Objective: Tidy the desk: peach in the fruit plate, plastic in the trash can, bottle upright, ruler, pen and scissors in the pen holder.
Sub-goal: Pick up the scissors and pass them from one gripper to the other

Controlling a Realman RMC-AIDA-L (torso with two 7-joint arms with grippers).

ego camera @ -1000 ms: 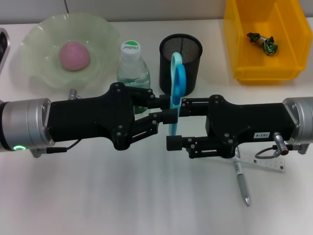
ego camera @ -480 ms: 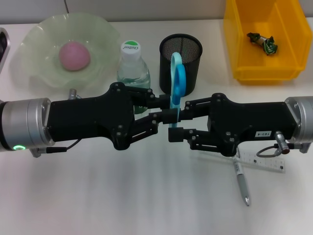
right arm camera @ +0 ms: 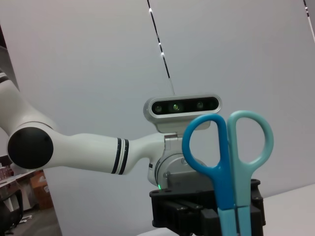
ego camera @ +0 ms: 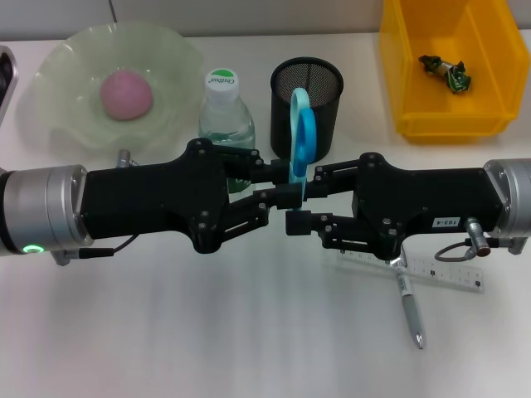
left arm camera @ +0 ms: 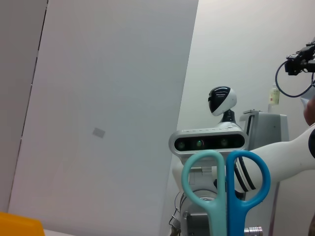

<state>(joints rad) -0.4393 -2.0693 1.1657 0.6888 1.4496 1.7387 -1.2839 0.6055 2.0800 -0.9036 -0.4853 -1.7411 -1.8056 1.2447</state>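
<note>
The blue scissors (ego camera: 300, 137) stand upright between my two grippers, handles up, in front of the black mesh pen holder (ego camera: 328, 91). My left gripper (ego camera: 286, 187) is shut on their blades. My right gripper (ego camera: 305, 197) is open, with its fingers on either side of the blades. The scissor handles show in the left wrist view (left arm camera: 225, 182) and the right wrist view (right arm camera: 227, 147). The peach (ego camera: 126, 93) lies in the green fruit plate (ego camera: 66, 58). The bottle (ego camera: 224, 108) stands upright. The ruler (ego camera: 440, 274) and pen (ego camera: 411, 311) lie under my right arm.
The yellow trash bin (ego camera: 415, 75) at the back right holds a plastic wrapper (ego camera: 445, 70). Both arms span the middle of the white desk. A metal object's edge shows at the far left (ego camera: 5, 79).
My right gripper's fingers have narrowed around the scissor blades, and the right arm has shifted slightly sideways, showing more of the ruler. The left arm and the scissors have not moved.
</note>
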